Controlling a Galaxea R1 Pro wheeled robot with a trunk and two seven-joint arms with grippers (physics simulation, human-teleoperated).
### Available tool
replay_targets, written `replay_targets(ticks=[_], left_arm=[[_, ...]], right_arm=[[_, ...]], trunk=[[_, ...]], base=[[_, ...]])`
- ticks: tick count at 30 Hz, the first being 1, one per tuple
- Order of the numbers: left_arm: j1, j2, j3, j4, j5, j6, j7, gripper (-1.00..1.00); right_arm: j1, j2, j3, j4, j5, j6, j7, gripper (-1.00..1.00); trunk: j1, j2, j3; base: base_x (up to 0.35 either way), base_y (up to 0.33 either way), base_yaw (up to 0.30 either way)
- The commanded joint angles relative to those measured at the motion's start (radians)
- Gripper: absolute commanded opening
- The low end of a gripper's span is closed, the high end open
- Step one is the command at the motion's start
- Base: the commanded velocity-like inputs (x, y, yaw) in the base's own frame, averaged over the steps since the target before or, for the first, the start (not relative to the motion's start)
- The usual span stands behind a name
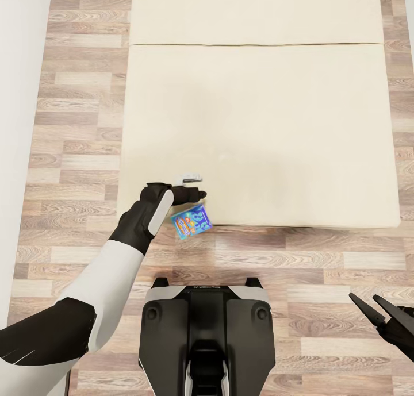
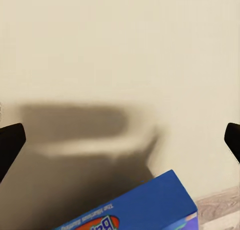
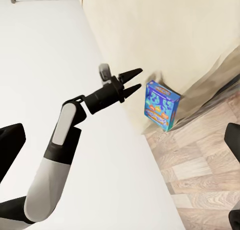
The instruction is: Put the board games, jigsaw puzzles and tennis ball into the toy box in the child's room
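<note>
The left arm reaches toward the cream bed (image 3: 165, 29), and the left gripper (image 3: 134, 80) has its two dark fingers parted. Just beside the fingertips, apart from them, a blue board game (image 3: 161, 105) stands tilted at the bed's edge, above the wood-plank floor (image 3: 200, 165).

Head camera looked steeply down from above the bed (image 1: 259, 131), taking in its near edge. Left wrist camera sat close over the bed near that edge. Right wrist camera viewed the bed's side from farther off. All three shared the blue game box (image 1: 191, 222).
</note>
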Motion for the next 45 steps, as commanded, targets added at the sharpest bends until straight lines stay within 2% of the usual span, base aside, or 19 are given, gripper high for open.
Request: replay_targets(ticks=[1,10,15,18,21,22,25,26,28,29,31,32,35,36,38,40,43,44,45], left_arm=[[0.000,0.000,0.000,-0.005,0.007,0.004,0.005,1.00],[0.000,0.000,0.035,-0.051,0.007,0.014,0.004,1.00],[0.000,0.000,0.109,-0.115,0.008,0.077,0.002,1.00],[0.000,0.000,0.166,-0.169,0.009,0.161,0.000,1.00],[0.000,0.000,0.200,-0.221,0.009,0.213,-0.002,1.00],[0.000,0.010,0.209,-0.240,0.010,0.224,-0.002,1.00],[0.003,0.068,0.242,-0.305,0.014,0.252,-0.005,1.00],[0.005,0.107,0.256,-0.326,0.017,0.258,-0.008,1.00],[0.007,0.149,0.268,-0.340,0.026,0.258,-0.015,1.00],[0.008,0.191,0.278,-0.347,0.046,0.258,-0.027,1.00],[0.010,0.239,0.287,-0.350,0.077,0.258,-0.044,1.00],[0.016,0.294,0.294,-0.349,0.115,0.258,-0.066,1.00],[0.032,0.386,0.300,-0.338,0.187,0.258,-0.105,1.00],[0.044,0.451,0.302,-0.324,0.242,0.258,-0.131,1.00],[0.055,0.515,0.304,-0.303,0.300,0.258,-0.156,1.00],[0.079,0.638,0.305,-0.235,0.421,0.258,-0.207,1.00],[0.102,0.719,0.305,-0.168,0.509,0.258,-0.251,1.00],[0.120,0.767,0.305,-0.120,0.562,0.258,-0.288,1.00],[0.129,0.789,0.305,-0.096,0.585,0.258,-0.309,1.00]], right_arm=[[0.000,0.000,0.000,0.000,-0.002,0.007,0.001,1.00],[0.000,0.000,0.000,0.000,-0.002,0.007,0.001,1.00],[0.000,0.000,0.000,0.000,-0.002,0.006,0.000,1.00],[0.000,0.000,0.000,0.000,-0.002,0.000,-0.001,1.00],[0.000,0.000,0.001,0.000,-0.002,-0.013,-0.002,1.00],[0.000,0.000,0.001,0.000,-0.002,-0.018,-0.002,1.00],[0.000,0.000,0.002,0.000,-0.002,-0.028,-0.002,1.00],[0.000,0.000,0.002,0.000,-0.002,-0.031,-0.003,1.00],[0.000,0.001,0.002,0.000,-0.002,-0.033,-0.003,1.00],[0.000,0.001,0.003,0.000,-0.001,-0.035,-0.004,1.00],[0.000,0.001,0.003,0.000,-0.001,-0.036,-0.005,1.00],[0.000,0.001,0.004,0.000,-0.001,-0.037,-0.007,1.00],[0.000,0.002,0.006,0.000,-0.001,-0.037,-0.013,1.00],[0.000,0.003,0.007,0.000,-0.001,-0.037,-0.018,1.00],[0.000,0.004,0.008,0.000,-0.001,-0.038,-0.023,1.00],[0.000,0.008,0.010,0.000,0.001,-0.038,-0.037,1.00],[0.000,0.010,0.012,0.000,0.001,-0.038,-0.049,1.00],[0.000,0.011,0.012,0.000,0.002,-0.038,-0.057,1.00],[0.000,0.011,0.013,0.000,0.002,-0.038,-0.060,1.00]], trunk=[[0.001,-0.002,-0.001],[0.001,-0.002,-0.001],[0.001,-0.002,-0.001],[0.001,-0.002,-0.001],[0.001,-0.002,-0.001],[0.001,-0.002,-0.001],[0.001,-0.002,-0.001],[0.001,-0.002,-0.001],[0.001,-0.002,-0.001],[0.001,-0.002,-0.001],[0.001,-0.002,-0.001],[0.001,-0.002,-0.001],[0.001,-0.002,-0.001],[0.001,-0.002,-0.001],[0.001,-0.002,-0.001],[0.001,-0.002,-0.001],[0.001,-0.002,-0.001],[0.001,-0.002,-0.001],[0.001,-0.002,-0.001]], base=[[0.000,0.000,0.000],[0.000,0.000,0.000],[0.000,0.000,0.000],[0.000,0.000,0.000],[0.000,0.000,0.000],[0.000,0.000,0.000],[0.000,0.000,0.000],[0.000,0.000,0.000],[0.000,0.000,0.000],[0.000,0.000,0.000],[0.000,0.000,0.000],[0.000,0.000,0.000],[0.000,0.000,0.000],[0.000,0.000,0.000],[0.000,0.000,0.000],[0.000,0.000,0.000],[0.000,0.000,0.000],[0.000,0.000,0.000],[0.000,0.000,0.000]])
